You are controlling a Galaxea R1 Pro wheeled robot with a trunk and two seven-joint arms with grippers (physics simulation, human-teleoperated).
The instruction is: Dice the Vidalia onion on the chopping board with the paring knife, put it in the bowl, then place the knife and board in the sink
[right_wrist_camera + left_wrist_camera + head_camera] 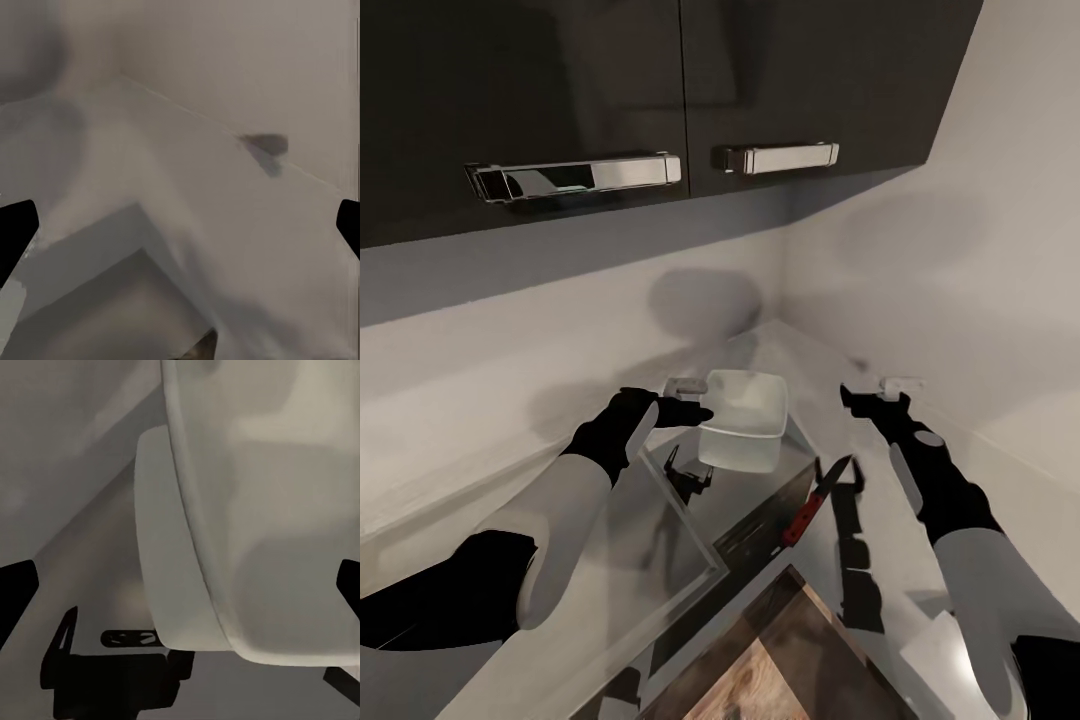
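The white bowl sits on the glossy grey countertop near the wall corner, and its inside looks plain white. My left gripper is open at the bowl's left rim. In the left wrist view the bowl looms close ahead of the open left gripper. The paring knife lies on the countertop, red handle toward me, between the bowl and the chopping board at the bottom edge. My right gripper hovers open, right of the bowl and beyond the knife. The onion and the sink are out of view.
Dark upper cabinets with chrome handles hang above. Pale walls meet in a corner just behind the bowl. The right wrist view looks at the wall corner, with the open right gripper holding nothing.
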